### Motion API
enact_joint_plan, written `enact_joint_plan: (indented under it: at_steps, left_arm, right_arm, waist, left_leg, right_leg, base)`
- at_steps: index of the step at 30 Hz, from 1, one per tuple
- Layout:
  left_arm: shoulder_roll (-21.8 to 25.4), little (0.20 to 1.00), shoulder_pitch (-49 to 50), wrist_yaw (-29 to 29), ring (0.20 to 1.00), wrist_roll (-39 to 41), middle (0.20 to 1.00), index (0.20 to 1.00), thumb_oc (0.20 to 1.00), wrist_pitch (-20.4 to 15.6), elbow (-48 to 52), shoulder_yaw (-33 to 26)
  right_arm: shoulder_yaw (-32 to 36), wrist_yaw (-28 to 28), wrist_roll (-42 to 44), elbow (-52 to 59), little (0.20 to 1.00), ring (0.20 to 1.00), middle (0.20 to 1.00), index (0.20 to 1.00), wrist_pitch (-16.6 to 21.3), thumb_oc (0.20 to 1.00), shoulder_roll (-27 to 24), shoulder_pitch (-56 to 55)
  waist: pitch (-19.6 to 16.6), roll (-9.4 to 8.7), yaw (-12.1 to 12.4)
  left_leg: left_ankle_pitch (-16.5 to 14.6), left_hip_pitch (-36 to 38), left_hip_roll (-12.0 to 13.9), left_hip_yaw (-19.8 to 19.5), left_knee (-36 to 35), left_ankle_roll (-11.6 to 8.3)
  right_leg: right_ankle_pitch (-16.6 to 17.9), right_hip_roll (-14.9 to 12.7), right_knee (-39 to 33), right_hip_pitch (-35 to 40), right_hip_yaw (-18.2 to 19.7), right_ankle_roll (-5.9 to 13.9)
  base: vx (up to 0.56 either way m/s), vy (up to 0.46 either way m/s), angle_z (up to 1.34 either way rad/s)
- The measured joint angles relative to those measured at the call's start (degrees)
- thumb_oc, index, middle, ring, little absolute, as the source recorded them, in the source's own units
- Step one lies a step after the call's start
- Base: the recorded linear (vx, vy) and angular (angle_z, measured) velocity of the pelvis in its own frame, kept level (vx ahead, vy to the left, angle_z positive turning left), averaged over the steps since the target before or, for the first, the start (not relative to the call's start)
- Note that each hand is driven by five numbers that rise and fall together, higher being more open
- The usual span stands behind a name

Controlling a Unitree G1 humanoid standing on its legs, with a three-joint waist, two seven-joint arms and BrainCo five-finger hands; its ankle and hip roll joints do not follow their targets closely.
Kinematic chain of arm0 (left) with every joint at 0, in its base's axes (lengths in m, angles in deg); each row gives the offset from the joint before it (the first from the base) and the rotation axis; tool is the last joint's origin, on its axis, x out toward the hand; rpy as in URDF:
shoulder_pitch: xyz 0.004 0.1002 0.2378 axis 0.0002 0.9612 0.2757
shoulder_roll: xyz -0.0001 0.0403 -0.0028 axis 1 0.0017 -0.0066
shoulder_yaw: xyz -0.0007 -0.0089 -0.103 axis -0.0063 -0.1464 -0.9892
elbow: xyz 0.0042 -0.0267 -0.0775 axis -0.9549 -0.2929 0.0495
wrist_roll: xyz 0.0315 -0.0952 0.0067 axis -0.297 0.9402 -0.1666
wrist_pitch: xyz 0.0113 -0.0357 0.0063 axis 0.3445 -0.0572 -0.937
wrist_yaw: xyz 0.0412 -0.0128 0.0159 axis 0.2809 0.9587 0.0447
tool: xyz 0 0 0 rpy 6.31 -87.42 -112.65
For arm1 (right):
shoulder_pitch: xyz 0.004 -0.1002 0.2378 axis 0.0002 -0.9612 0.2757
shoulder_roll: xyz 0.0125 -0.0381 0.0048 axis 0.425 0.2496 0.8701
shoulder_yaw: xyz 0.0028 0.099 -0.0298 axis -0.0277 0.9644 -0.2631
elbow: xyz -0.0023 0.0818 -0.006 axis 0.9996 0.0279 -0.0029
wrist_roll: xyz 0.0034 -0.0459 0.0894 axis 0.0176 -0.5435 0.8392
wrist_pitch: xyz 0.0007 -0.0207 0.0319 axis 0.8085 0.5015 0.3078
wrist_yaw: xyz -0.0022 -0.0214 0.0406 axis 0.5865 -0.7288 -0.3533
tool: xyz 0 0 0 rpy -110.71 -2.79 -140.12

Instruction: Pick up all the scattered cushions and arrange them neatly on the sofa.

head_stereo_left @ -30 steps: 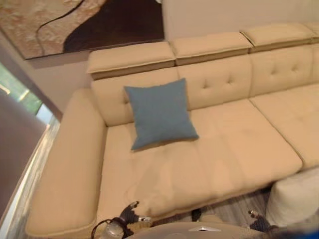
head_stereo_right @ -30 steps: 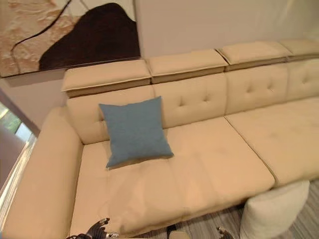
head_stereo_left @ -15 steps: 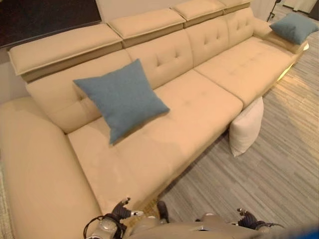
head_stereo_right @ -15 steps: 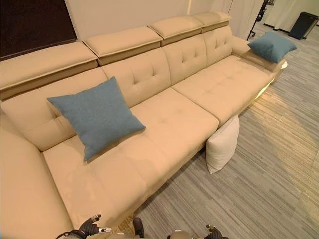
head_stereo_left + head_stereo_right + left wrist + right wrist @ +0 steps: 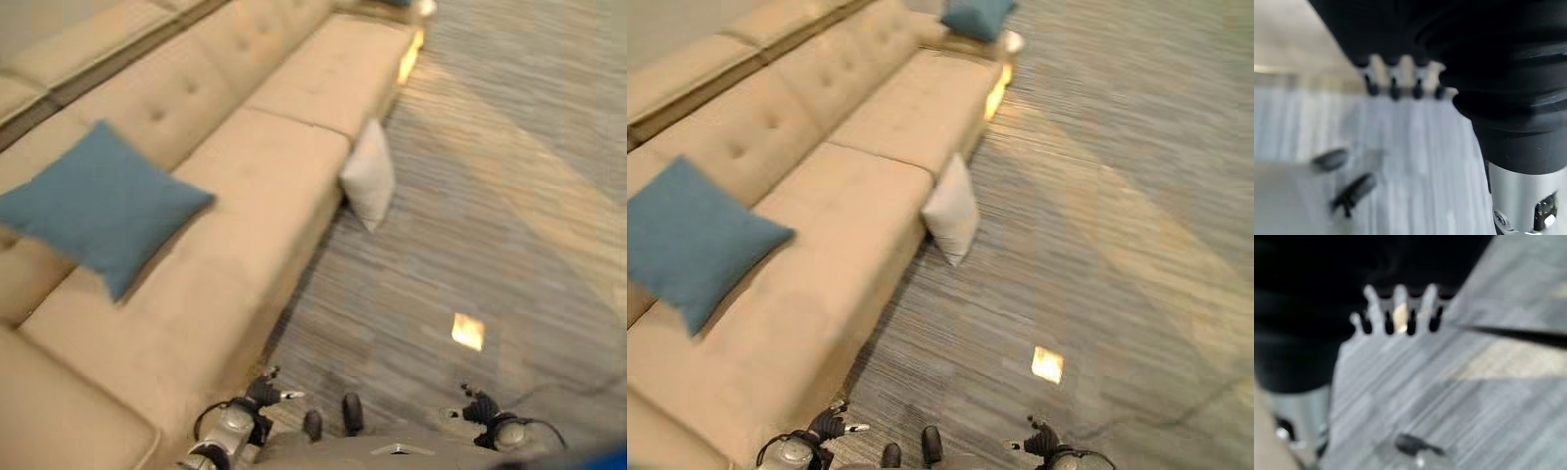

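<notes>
The white cushion point(image 5: 952, 209) is seen standing on edge on the grey floor point(image 5: 1117, 245) against the beige sofa point(image 5: 823, 245) front, ahead between both low, empty hands, left hand point(image 5: 828, 427) and right hand point(image 5: 1038, 438), fingers relaxed, the left judged slightly nearer.

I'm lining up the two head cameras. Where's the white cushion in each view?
Left eye view: white cushion upper middle, on the floor against the sofa front.
Right eye view: centre, same spot.
Shared landmark: the seam between the seat sections beside it.
</notes>
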Motion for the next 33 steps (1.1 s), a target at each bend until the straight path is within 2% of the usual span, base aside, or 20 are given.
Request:
enact_joint_plan:
  at_steps: [1,2,5,6,7,9,10,11,12,13,14,19,20,23,24,26,27,29,31,33]
  left_arm:
    - [-0.2,1.000,-0.6,0.0,1.000,0.0,1.000,1.000,1.000,0.0,-0.1,0.1]
    - [-0.2,1.000,-1.5,0.1,1.000,0.0,1.000,1.000,1.000,-0.1,0.5,0.4]
    - [0.3,1.000,-1.5,0.0,1.000,0.1,1.000,1.000,1.000,0.2,0.4,0.7]
    - [0.5,1.000,-1.7,0.1,1.000,0.1,1.000,1.000,1.000,0.2,0.6,0.7]
    - [0.6,1.000,-2.1,0.2,1.000,0.3,1.000,1.000,1.000,0.2,0.7,0.5]
    - [0.6,1.000,-2.4,0.2,1.000,0.4,1.000,1.000,1.000,0.4,1.1,0.0]
    - [0.7,1.000,-2.1,0.3,1.000,0.4,1.000,1.000,1.000,0.4,1.2,0.0]
    - [1.3,1.000,-1.1,0.3,1.000,0.4,1.000,1.000,1.000,0.4,1.2,-0.7]
    - [1.9,1.000,-0.5,0.2,1.000,0.4,1.000,1.000,1.000,0.5,1.2,-0.7]
    - [2.6,1.000,0.0,0.2,1.000,0.4,1.000,1.000,1.000,0.6,1.1,-0.7]
    - [2.9,1.000,0.2,0.2,1.000,0.4,1.000,1.000,1.000,0.6,0.4,-0.5]
    - [2.6,1.000,0.8,0.1,1.000,0.8,1.000,1.000,1.000,0.5,0.4,-0.5]
    - [2.6,1.000,0.5,0.1,1.000,1.2,1.000,1.000,1.000,0.5,0.3,-0.5]
    - [2.5,1.000,-0.5,0.1,1.000,2.8,1.000,1.000,1.000,0.5,-0.3,-0.5]
    - [2.3,1.000,-0.8,0.2,1.000,2.9,1.000,1.000,1.000,0.4,-0.4,-0.6]
    - [2.1,1.000,-1.1,0.2,1.000,3.6,1.000,1.000,1.000,0.3,0.0,-0.6]
    - [2.0,1.000,-1.0,0.2,1.000,3.6,1.000,1.000,1.000,0.4,0.0,-0.5]
    - [1.7,1.000,-1.4,0.3,1.000,3.6,1.000,1.000,1.000,0.3,0.0,-0.5]
    - [1.7,1.000,-1.3,0.3,1.000,4.2,1.000,1.000,1.000,0.4,0.0,-1.1]
    - [1.6,1.000,-1.7,0.5,1.000,4.6,1.000,1.000,1.000,0.3,-0.3,-1.6]
  right_arm:
    - [0.2,-0.2,0.4,0.2,1.000,1.000,1.000,1.000,0.0,1.000,0.0,0.5]
    - [0.1,-0.3,0.6,-0.3,1.000,1.000,1.000,1.000,-0.3,1.000,0.8,0.5]
    - [0.1,-0.4,1.3,0.5,1.000,1.000,1.000,1.000,-0.2,1.000,1.6,0.6]
    - [0.1,-0.4,1.6,0.9,1.000,1.000,1.000,1.000,-0.2,1.000,1.7,0.6]
    - [0.1,-0.4,1.7,1.2,1.000,1.000,1.000,1.000,-0.3,1.000,1.9,1.4]
    - [0.0,-0.4,1.6,1.4,1.000,1.000,1.000,1.000,-0.6,1.000,1.9,1.7]
    - [0.0,-0.5,1.6,1.6,1.000,1.000,1.000,1.000,-0.5,1.000,1.9,1.5]
    - [-0.2,-0.6,1.5,1.7,1.000,1.000,1.000,1.000,-0.5,1.000,1.9,1.4]
    - [-0.4,-0.6,1.4,1.6,1.000,1.000,1.000,1.000,-0.5,1.000,2.1,1.1]
    - [-0.5,-0.6,1.4,1.7,1.000,1.000,1.000,1.000,-0.5,1.000,2.4,1.2]
    - [-0.5,-0.7,1.5,1.7,1.000,1.000,1.000,1.000,-0.5,1.000,2.2,1.2]
    - [-0.4,-1.0,1.5,1.7,1.000,1.000,1.000,1.000,-0.5,1.000,1.8,0.1]
    - [-0.4,-1.0,1.5,1.7,1.000,1.000,1.000,1.000,-0.5,1.000,1.7,-0.3]
    - [-0.4,-1.0,1.9,2.2,1.000,1.000,1.000,1.000,-0.4,1.000,1.7,-1.3]
    - [-0.3,-1.1,2.6,2.2,1.000,1.000,1.000,1.000,-0.4,1.000,1.4,-1.8]
    - [-0.3,-1.2,3.3,2.1,1.000,1.000,1.000,1.000,-0.3,1.000,1.0,-2.0]
    - [-0.6,-1.2,3.4,2.4,1.000,1.000,1.000,1.000,0.1,1.000,0.6,-2.2]
    - [-0.6,-1.3,3.5,2.3,1.000,1.000,1.000,1.000,0.0,1.000,0.3,-2.6]
    - [-0.6,-1.3,3.7,2.3,1.000,1.000,1.000,1.000,0.1,1.000,0.2,-2.5]
    - [-1.2,-1.5,3.8,2.2,1.000,1.000,1.000,1.000,0.0,1.000,0.2,-1.6]
  waist:
    - [0.3,1.11,-0.1]
    - [1.2,0.35,0.9]
    - [2.9,-0.62,1.0]
    - [3.2,-0.53,1.0]
    - [4.4,0.46,2.4]
    - [5.1,1.21,3.6]
    - [5.1,1.42,4.3]
    - [4.9,0.86,4.2]
    - [4.9,0.32,4.5]
    - [4.9,-0.14,4.4]
    - [4.8,0.01,4.2]
    - [3.7,0.27,4.6]
    - [3.7,0.16,4.6]
    - [2.9,-1.02,4.3]
    - [2.6,-1.43,4.4]
    - [2.5,-1.77,4.4]
    - [2.1,-1.49,4.2]
    - [2.1,-1.51,4.4]
    - [2.1,-1.62,4.6]
    - [2.1,-1.60,5.5]
  left_leg:
    - [-0.1,0.0,1.4,1.7,-1.5,0.37]
    - [0.5,-0.3,1.7,5.2,-1.5,0.43]
    - [-0.4,-1.0,1.4,10.0,-0.2,1.54]
    - [-0.5,-1.8,1.9,11.1,0.4,1.99]
    - [-0.4,-3.0,3.4,13.9,0.9,3.05]
    - [0.2,-3.2,4.6,16.6,1.1,3.50]
    - [-0.2,-3.2,4.9,16.9,1.3,3.49]
    - [-0.4,-2.8,5.1,17.7,1.1,3.25]
    - [-0.3,-2.4,5.2,17.9,1.1,2.98]
    - [-0.2,-2.4,5.4,17.8,1.3,2.58]
    - [0.4,-2.3,6.1,17.5,1.3,1.84]
    - [0.1,-4.1,10.0,17.7,5.4,-1.53]
    - [-0.4,-4.8,10.3,17.2,7.4,-2.23]
    - [1.6,-8.8,10.7,13.8,15.5,-4.79]
    - [4.1,-10.7,10.8,12.4,19.6,-6.85]
    - [4.2,-13.1,11.2,12.0,23.7,-6.89]
    - [4.0,-14.1,11.2,11.9,22.8,-6.74]
    - [4.0,-14.9,10.9,13.7,18.2,-6.73]
    - [4.5,-15.5,11.3,15.7,12.7,-6.19]
    - [5.6,-15.5,10.9,16.0,1.1,-6.94]
  right_leg:
    - [-0.5,0.6,0.3,-1.0,-1.5,-0.58]
    - [-2.7,0.5,2.9,-4.6,-3.2,0.98]
    - [-2.9,-0.6,6.0,-7.9,-5.7,2.40]
    - [-3.8,-0.8,6.6,-8.9,-6.7,3.63]
    - [-4.9,-1.8,11.0,-11.5,-12.5,3.83]
    - [-6.8,-7.0,17.0,-12.8,-24.5,2.45]
    - [-7.6,-10.2,19.9,-12.5,-27.6,3.53]
    - [-9.6,-15.5,23.1,-10.1,-28.4,5.35]
    - [-10.6,-16.1,23.0,-9.0,-27.2,6.78]
    - [-11.9,-15.5,21.3,-7.9,-25.6,7.91]
    - [-11.6,-14.2,19.3,-6.8,-25.1,5.59]
    - [-13.0,-10.7,19.9,-7.3,-24.5,1.88]
    - [-13.6,-10.5,20.5,-7.2,-24.4,1.00]
    - [-15.3,-11.1,21.3,-6.9,-24.6,-1.06]
    - [-15.3,-11.2,20.6,-5.7,-24.6,-1.55]
    - [-14.7,-11.2,19.0,-3.9,-25.6,-1.73]
    - [-15.4,-10.8,17.9,-3.0,-25.9,-2.81]
    - [-15.5,-9.8,15.6,-1.9,-26.0,-2.92]
    - [-14.0,-8.4,13.4,-0.9,-26.7,-1.33]
    - [-13.4,-4.9,8.1,2.4,-26.3,-0.66]
  base:
    - [-0.09,0.134,-1.19]
    - [-0.11,0.103,-1.26]
    - [-0.14,0.044,-1.12]
    - [-0.15,-0.009,-1.03]
    - [-0.05,-0.011,-0.81]
    - [-0.03,-0.016,-0.75]
    - [-0.02,-0.046,-0.57]
    - [-0.03,-0.075,-0.57]
    - [-0.03,-0.066,-0.34]
    - [-0.03,-0.130,-0.20]
    - [-0.02,-0.143,-0.10]
    - [0.05,-0.174,-0.12]
    - [0.05,-0.170,0.03]
    - [0.06,-0.149,0.22]
    - [0.10,-0.107,0.24]
    - [0.16,-0.058,0.17]
    - [0.19,-0.052,0.24]
    - [0.20,-0.010,0.20]
    - [0.30,0.017,-0.03]
    - [0.46,0.071,-0.18]
